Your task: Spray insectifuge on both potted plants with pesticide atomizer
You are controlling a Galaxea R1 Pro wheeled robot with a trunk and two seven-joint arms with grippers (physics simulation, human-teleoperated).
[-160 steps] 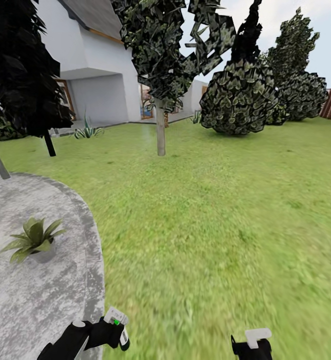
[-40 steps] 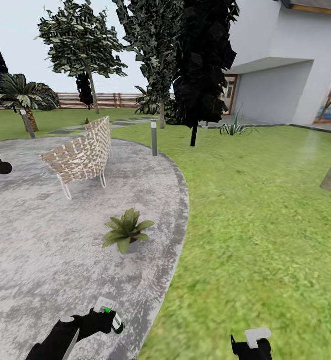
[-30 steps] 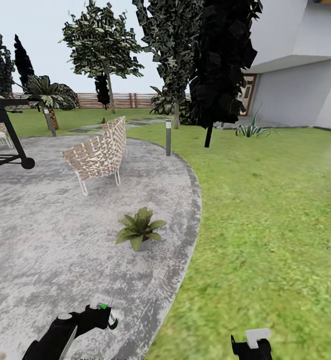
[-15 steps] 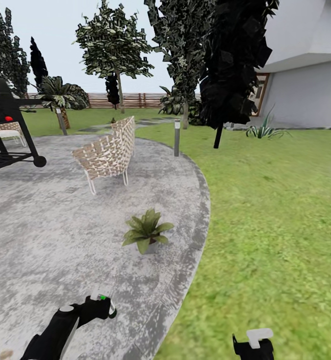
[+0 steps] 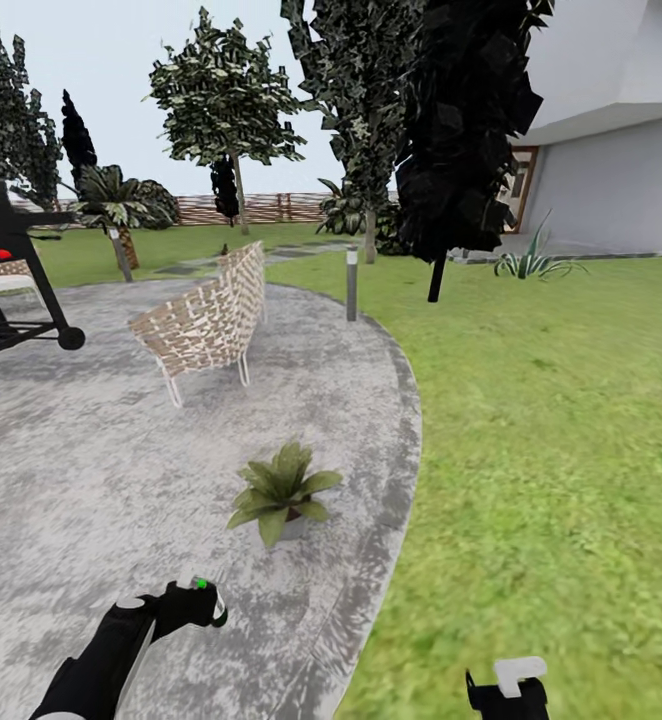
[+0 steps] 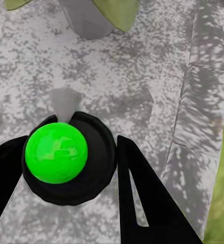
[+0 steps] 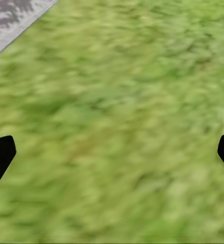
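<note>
My left gripper (image 5: 196, 603) is shut on the pesticide atomizer (image 5: 214, 604), a small dark bottle, low over the grey patio. In the left wrist view the atomizer (image 6: 56, 152) is seen end-on, a bright green round tip in a black body between the two black fingers (image 6: 142, 193). One potted plant (image 5: 279, 492), a low rosette of pointed green leaves, stands on the patio just beyond it; its grey pot (image 6: 89, 18) lies ahead of the bottle's tip. My right gripper (image 5: 508, 685) hangs open over the lawn, with nothing between its fingers.
The round paved patio (image 5: 91, 450) ends in a curved stone rim against the lawn (image 5: 551, 450). A wicker chair (image 5: 206, 320), a grey bollard light (image 5: 351, 283) and a black grill (image 5: 11, 270) stand farther back. Trees, a slatted fence (image 5: 251, 207) and a white house (image 5: 611, 150) lie beyond.
The camera has swung left from the lawn onto the patio, and the potted plant now sits lower and nearer. My left arm reaches further forward with the atomizer.
</note>
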